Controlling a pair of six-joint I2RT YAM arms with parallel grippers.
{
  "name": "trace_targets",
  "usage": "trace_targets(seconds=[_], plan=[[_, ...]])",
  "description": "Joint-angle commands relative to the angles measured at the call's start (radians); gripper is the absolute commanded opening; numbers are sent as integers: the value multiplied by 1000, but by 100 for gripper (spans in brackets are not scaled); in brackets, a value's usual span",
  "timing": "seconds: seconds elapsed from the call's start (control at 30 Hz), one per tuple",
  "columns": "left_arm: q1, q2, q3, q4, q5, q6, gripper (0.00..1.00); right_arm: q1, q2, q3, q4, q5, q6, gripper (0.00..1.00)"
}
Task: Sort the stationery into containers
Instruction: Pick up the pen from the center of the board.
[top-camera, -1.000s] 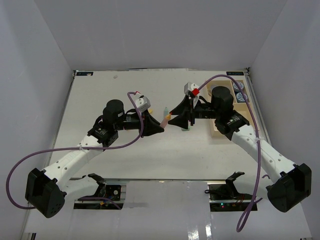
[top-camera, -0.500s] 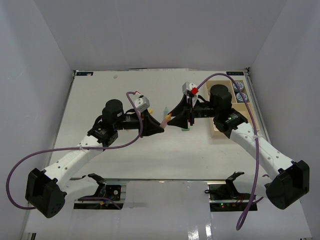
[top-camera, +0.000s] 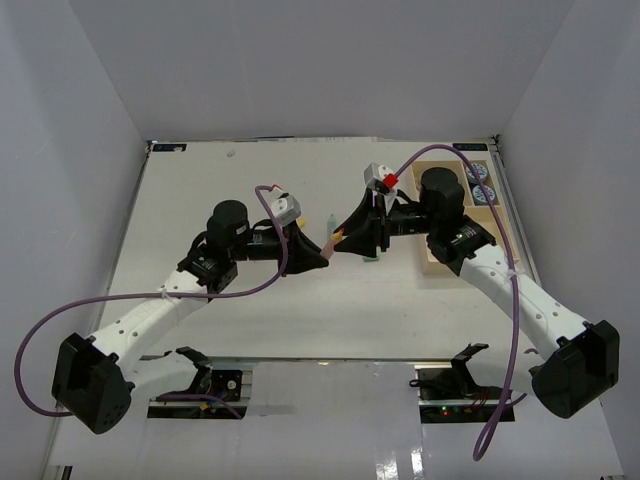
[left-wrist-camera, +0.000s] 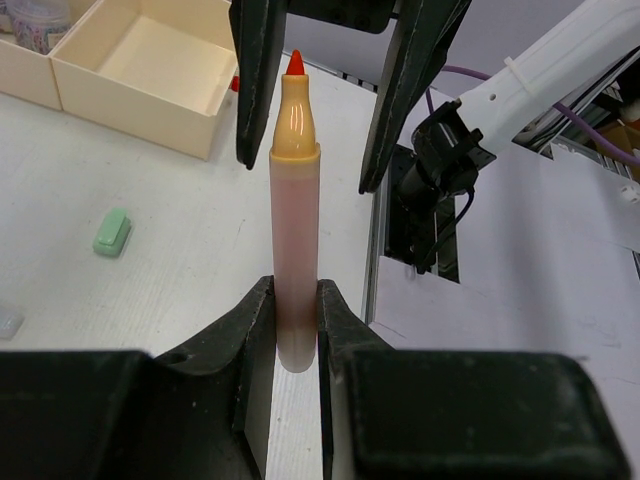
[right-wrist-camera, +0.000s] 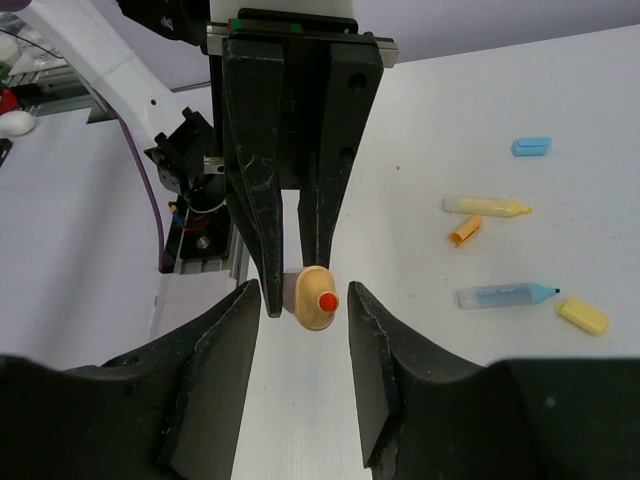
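Left pincer (left-wrist-camera: 297, 318) clenched on orange marker (left-wrist-camera: 296, 210), tip pointing into right pincer (right-wrist-camera: 303, 298). Right pincer fingers (right-wrist-camera: 225, 330) sit either side of the marker tip with gaps, not touching. Wooden tray (left-wrist-camera: 150, 72) lies beyond on the worktop (left-wrist-camera: 180, 230), green cap (left-wrist-camera: 111, 232) beside it.

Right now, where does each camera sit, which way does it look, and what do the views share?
Top external: above and behind the bases, looking down at the table; both arms show.
Left wrist: on the left claw, looking along its orange marker at the right claw.
Right wrist: looking between its own fingers at the left claw.
Shared: marker and both claws, in all views.
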Motion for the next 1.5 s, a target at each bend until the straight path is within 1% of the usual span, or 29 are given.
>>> trace_targets(seconds=[0.0,0.03,0.13,0.4,0.5,0.53,0.6,0.63,0.7,0.73,0.77,0.87,0.9,1.0,1.07,1.13,1.33,1.47], plan=[[5,-15,-13,37,24,15,6,10,10,44,40,-30,10,46],[5,-15,-15,38,24,15,6,13,11,44,39,-32,10,43],[5,-19,-19,49,24,15,6,17,16,42,36,-32,10,40],[5,-47,-42,78,21,21,6,20,22,41,16,-27,7,33],[5,-51,-48,84,21,24,7,22,20,41,17,-25,8,27],[5,-53,-50,89,19,24,7,22,23,41,16,-27,8,23],[7,-53,-53,92,19,24,7,23,25,44,14,-28,10,19],[7,-53,-52,93,19,22,7,25,25,45,14,-28,11,13],[5,-45,-50,89,23,19,11,27,26,50,14,-35,13,8],[5,-41,-45,81,24,19,15,25,26,53,14,-36,13,8],[7,-36,-42,77,29,19,23,26,28,56,13,-39,14,8],[7,-16,-25,46,38,28,38,27,29,71,2,-48,13,8],[5,-12,-21,40,42,33,48,27,29,73,1,-50,13,8],[7,-2,-15,29,49,36,59,31,33,83,-7,-56,13,8],[5,-2,-15,31,49,36,63,37,36,85,-7,-58,13,8],[7,-4,-15,32,44,35,64,51,42,85,-4,-56,14,8],[7,-13,-21,50,39,28,64,105,72,76,-1,-33,13,8],[7,-18,-25,55,35,25,60,134,89,74,7,-19,13,8]])
